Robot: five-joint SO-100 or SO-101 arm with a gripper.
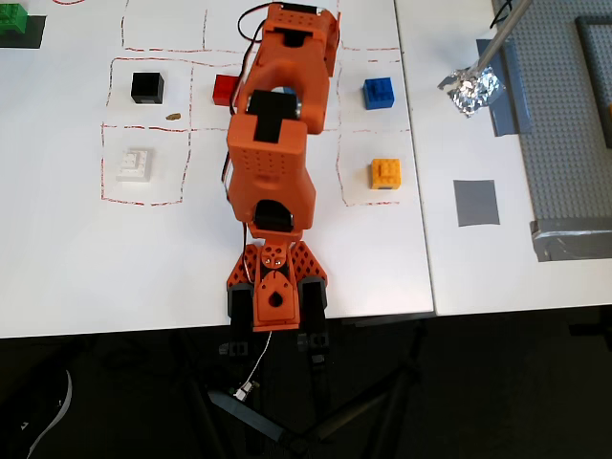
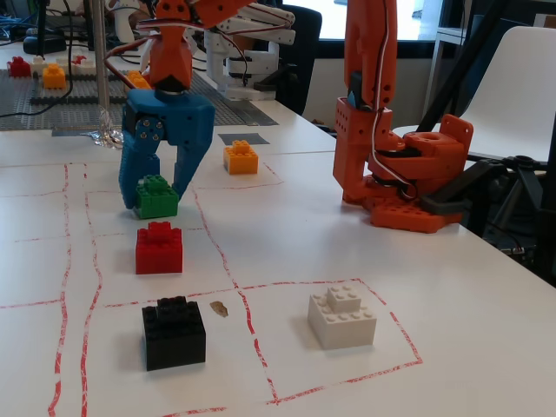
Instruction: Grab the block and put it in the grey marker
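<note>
The green block (image 2: 156,198) sits on the white table just beyond the red brick (image 2: 159,248). My blue gripper (image 2: 155,205) comes down from above, gripping the block, with one finger on each side of it and its tips near the table. In the overhead view the orange arm (image 1: 277,124) hides both the block and the gripper. The grey marker (image 1: 476,202) is a flat square to the right of the orange brick (image 1: 385,174). In the fixed view the marker (image 2: 243,138) lies behind the orange brick (image 2: 241,156).
A black brick (image 1: 146,88), a white brick (image 1: 134,164) and a blue brick (image 1: 380,93) stand in red-lined squares. A foil lump on a rod (image 1: 470,88) and a studded grey baseplate (image 1: 574,143) lie far right. Another green brick (image 1: 13,27) sits on a dark patch top left.
</note>
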